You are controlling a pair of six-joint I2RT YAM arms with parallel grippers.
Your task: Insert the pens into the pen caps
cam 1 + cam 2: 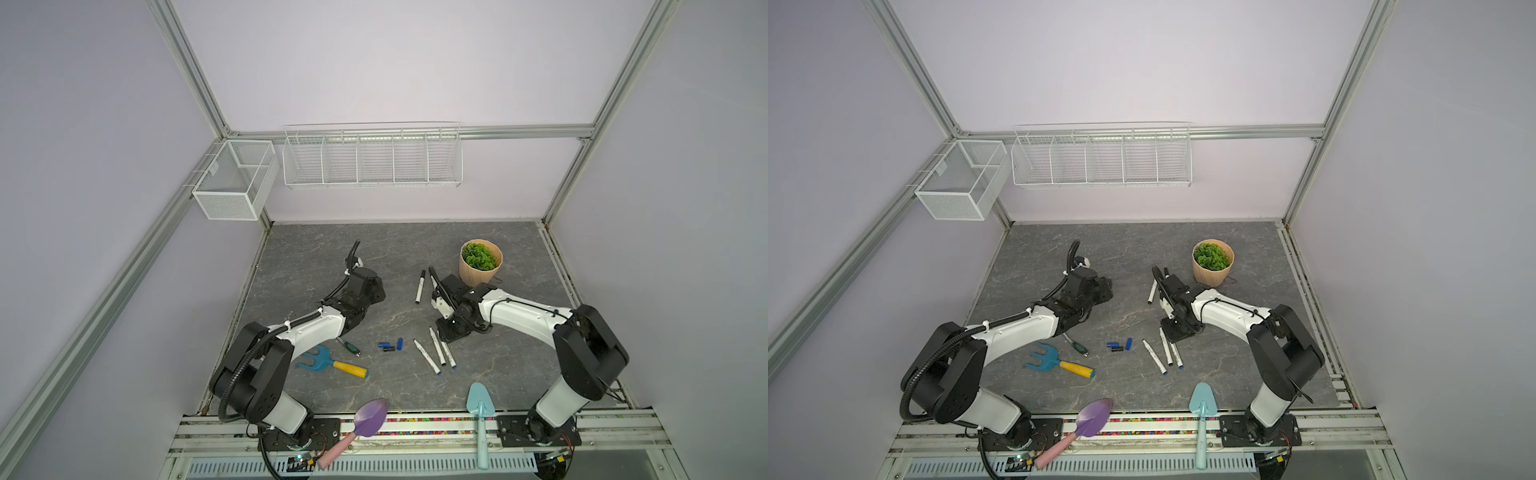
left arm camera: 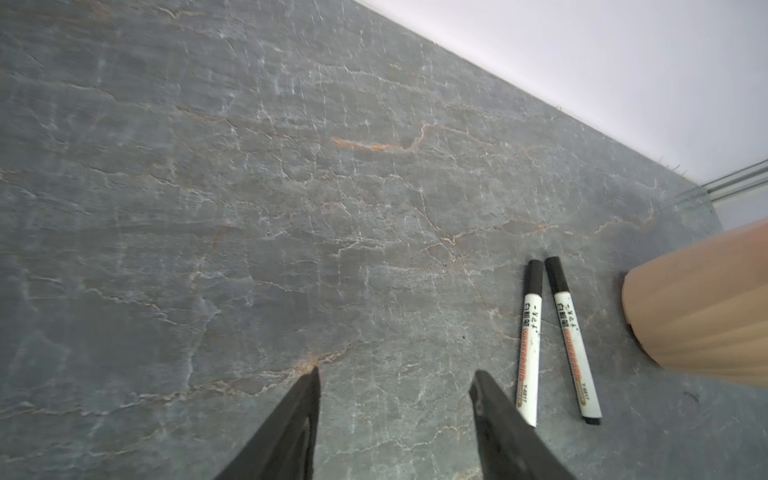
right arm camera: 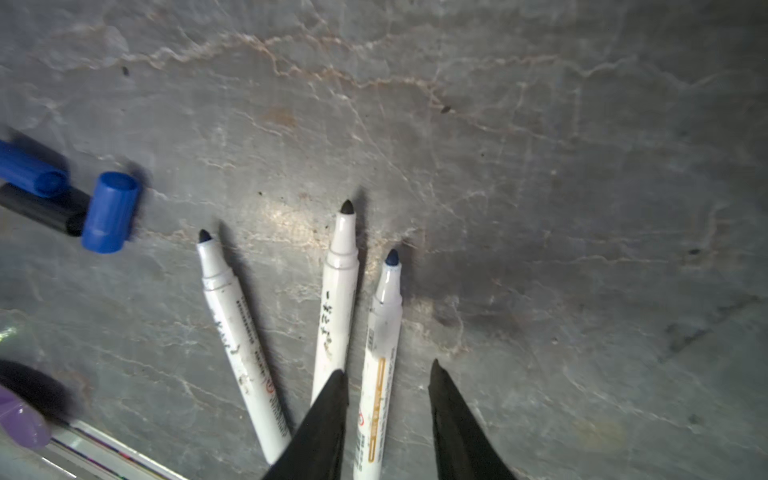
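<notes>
Right wrist view: we see the right gripper (image 3: 388, 366), jaws parted astride one uncapped pen (image 3: 384, 316) on the table (image 3: 540, 166), a gap showing; loose pen caps (image 3: 110, 212) lie nearby. The left gripper (image 2: 397, 370) gapes empty.

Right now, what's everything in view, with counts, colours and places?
Table: one, grey stone-look, underneath.
Plant pot: one, tan, back right.
Capped pens: two, white, black caps, beside pot.
Uncapped pens: three, white, front middle.
Loose caps: three or more, blue, black, front middle.
Hand fork: one, blue-yellow, front left.
Green-handled tool: one, beside fork.
Trowels: two, purple, pale blue, front edge.
Wire baskets: two, white, back and left walls.
Left gripper: black, open, empty.
Right gripper: black, open around an uncapped pen.
</notes>
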